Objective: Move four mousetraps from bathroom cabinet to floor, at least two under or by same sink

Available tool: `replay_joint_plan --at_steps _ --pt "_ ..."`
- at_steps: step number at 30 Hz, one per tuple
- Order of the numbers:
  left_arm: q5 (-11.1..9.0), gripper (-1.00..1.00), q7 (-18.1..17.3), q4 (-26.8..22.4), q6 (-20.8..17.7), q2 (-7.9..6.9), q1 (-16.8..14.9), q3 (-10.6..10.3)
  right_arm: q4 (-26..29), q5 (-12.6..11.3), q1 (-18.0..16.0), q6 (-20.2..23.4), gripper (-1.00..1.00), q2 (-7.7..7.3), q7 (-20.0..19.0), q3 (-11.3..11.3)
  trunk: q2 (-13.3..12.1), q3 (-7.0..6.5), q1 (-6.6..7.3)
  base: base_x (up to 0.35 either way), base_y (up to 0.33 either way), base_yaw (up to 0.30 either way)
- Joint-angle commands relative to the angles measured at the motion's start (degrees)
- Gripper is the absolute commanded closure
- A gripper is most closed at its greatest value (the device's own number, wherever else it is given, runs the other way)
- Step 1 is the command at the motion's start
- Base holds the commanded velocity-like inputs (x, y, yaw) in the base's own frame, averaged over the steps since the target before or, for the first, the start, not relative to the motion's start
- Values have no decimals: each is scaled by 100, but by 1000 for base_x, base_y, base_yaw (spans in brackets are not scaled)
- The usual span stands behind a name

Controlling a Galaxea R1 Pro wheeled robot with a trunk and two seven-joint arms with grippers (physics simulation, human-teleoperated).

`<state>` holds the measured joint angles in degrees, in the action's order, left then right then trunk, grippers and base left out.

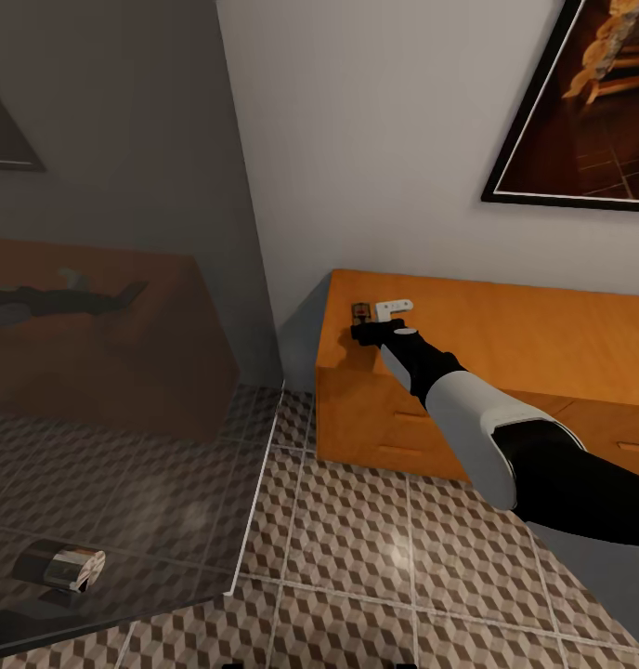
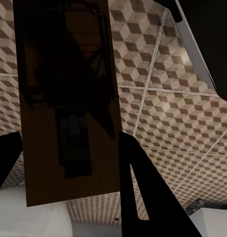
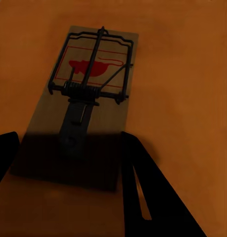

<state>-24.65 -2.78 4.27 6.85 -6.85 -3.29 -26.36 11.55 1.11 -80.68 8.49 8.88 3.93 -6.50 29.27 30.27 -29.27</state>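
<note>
Step in hand: we are reaching our right hand (image 1: 360, 331) to the near left corner of the cabinet (image 1: 505, 372) top to pick up a mousetrap (image 3: 86, 111) lying flat there.
Right hand: its fingers stand apart, one on each side of the trap's near end; we judge they have not closed on it.
Trap on the cabinet: it lies flat on the orange wood, wire bar and spring uppermost, the red mouse print at the far end, the near end in the hand's shadow.
Left hand: its fingers (image 2: 143, 197) are clamped on a second mousetrap (image 2: 68, 108), held above the bathroom floor (image 2: 172, 118).
Beside the trap: the small white piece (image 1: 394, 307) seen against the cabinet top is part of our right hand.
Doing it well: we would centre the board between the fingers, grip the wood edges rather than the wire, and close before lifting straight up.
Risk: the thin board could slide or tip if we close unevenly.
</note>
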Motion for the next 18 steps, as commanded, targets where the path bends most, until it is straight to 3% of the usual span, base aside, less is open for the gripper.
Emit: replay_joint_plan --at_steps 1,10,18 --pt "-57 100 -29 22 36 5 -6 -47 18 -18 -1 41 100 -1 27 -49 6 7 -2 0 0 0" --pt "-51 100 -29 22 36 16 -6 -47 488 1 -1 157 100 -4 36 -45 6 7 -2 0 0 0" --pt "-48 100 -30 22 36 17 -11 -46 1498 11 -1 1048 100 -7 37 -52 6 7 -2 0 0 0"
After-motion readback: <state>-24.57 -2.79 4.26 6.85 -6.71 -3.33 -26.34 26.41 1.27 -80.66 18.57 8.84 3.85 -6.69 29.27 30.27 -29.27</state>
